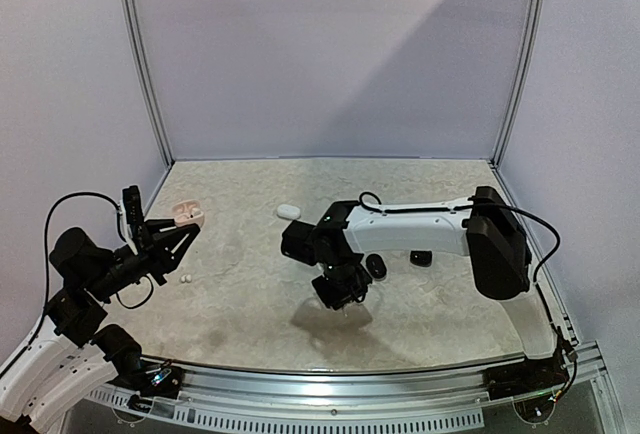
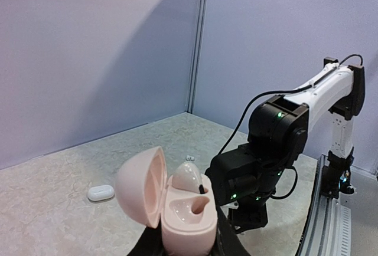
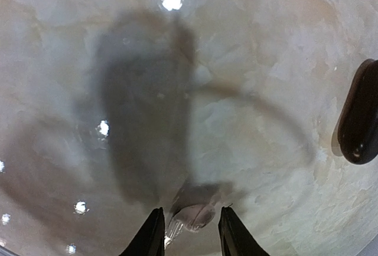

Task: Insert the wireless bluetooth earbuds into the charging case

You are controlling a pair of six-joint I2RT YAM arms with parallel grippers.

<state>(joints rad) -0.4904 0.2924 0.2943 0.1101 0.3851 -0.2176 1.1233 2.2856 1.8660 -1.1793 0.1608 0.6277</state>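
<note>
Earbuds are split between two robot arms and the table [image 1: 250,314]. Farthest left, the left gripper [image 1: 178,231] is clamped on the base of a pink charging case [image 2: 177,223] and holds it clear of the table. The lid is swung open to that gripper's left. One pale earbud [image 2: 186,176] is seated in one well of the case, and the other well [image 2: 198,204] is vacant. Small white earbuds [image 1: 183,279] lie loose on the table below that gripper, on its near side.

Between the two grippers, and beyond both, a closed white case [image 1: 288,211] rests on the table.

Further right, the right gripper [image 3: 192,235] points down at the table with its fingers [image 3: 150,235] apart. A second pale earbud [image 3: 195,213] lies between the tips. Narrow gaps show on either side, so it does not appear to be pinched. A black case [image 3: 360,114] lies to the right of this gripper, and a smaller black item [image 1: 421,257] lies further right again.

Risks, as I judge them: the earbud is tiny and rounded, so closing off-centre could squirt it out sideways. A weak pinch could drop it on the way across to the case. Pressing it into a case gripped only at the base could tip the case or shake out the seated earbud. The arms must work close together, so they could bump.
</note>
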